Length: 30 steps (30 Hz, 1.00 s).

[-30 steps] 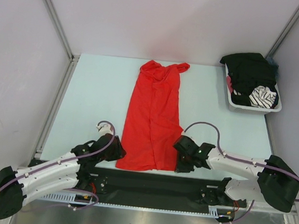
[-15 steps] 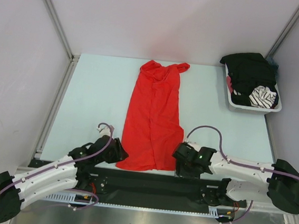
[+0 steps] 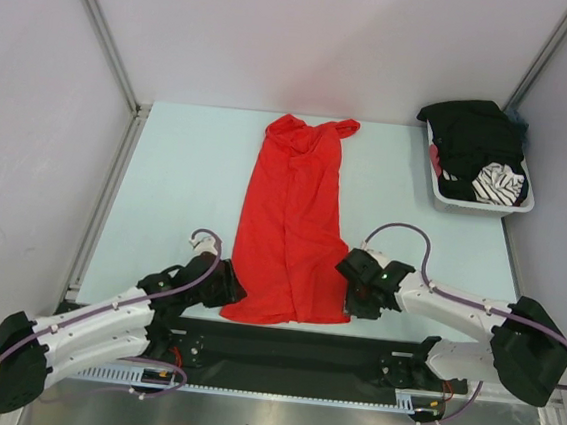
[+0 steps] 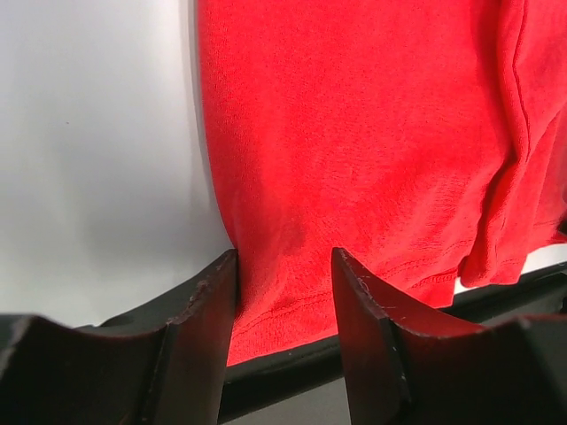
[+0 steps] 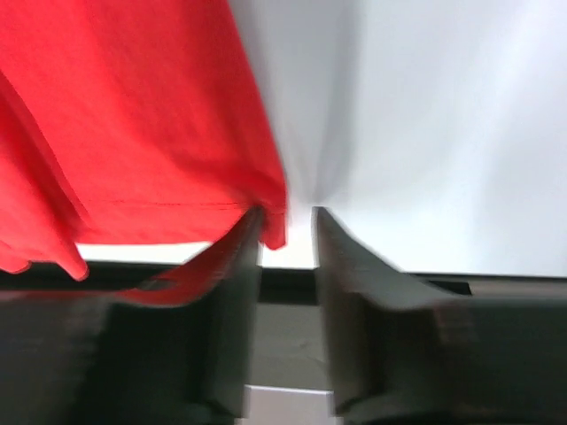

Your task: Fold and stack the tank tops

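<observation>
My left gripper [image 4: 283, 266] and right gripper [image 5: 288, 221] are released, straddling the 2 hem corners of the red tank top [image 3: 293, 214], which lies flat along the tabletop [image 3: 180, 193]. I'd clench them together, low enough to catch every layer.

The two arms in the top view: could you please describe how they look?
The left arm and right arm have white shells with bulky black joints. A thin purple cable runs along each, looping above the wrist. The left pincer and right pincer are black, with dark wedge-shaped fingers.
</observation>
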Motion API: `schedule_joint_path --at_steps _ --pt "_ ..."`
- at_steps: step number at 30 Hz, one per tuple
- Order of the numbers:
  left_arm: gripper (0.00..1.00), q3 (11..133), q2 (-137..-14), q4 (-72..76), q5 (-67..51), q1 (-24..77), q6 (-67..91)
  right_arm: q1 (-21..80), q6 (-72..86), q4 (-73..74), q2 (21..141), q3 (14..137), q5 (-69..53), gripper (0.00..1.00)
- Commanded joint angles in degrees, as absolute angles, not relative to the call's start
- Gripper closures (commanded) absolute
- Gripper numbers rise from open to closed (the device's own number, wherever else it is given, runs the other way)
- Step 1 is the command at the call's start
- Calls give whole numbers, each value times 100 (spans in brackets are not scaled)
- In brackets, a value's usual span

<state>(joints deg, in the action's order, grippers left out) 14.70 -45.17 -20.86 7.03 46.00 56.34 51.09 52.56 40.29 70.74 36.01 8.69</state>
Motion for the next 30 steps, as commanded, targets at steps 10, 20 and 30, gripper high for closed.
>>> schedule_joint_path --at_steps 10,20,30 --pt "54 1195 -5045 -2979 413 4799 5502 6248 5940 3937 6908 3464 475 100" --pt "48 1116 -4879 -3383 237 5246 6020 6407 6100 4517 6452 3480 659 100" --pt "58 1169 -5009 -3586 307 5590 6442 6021 5625 4562 6302 3498 685 100"
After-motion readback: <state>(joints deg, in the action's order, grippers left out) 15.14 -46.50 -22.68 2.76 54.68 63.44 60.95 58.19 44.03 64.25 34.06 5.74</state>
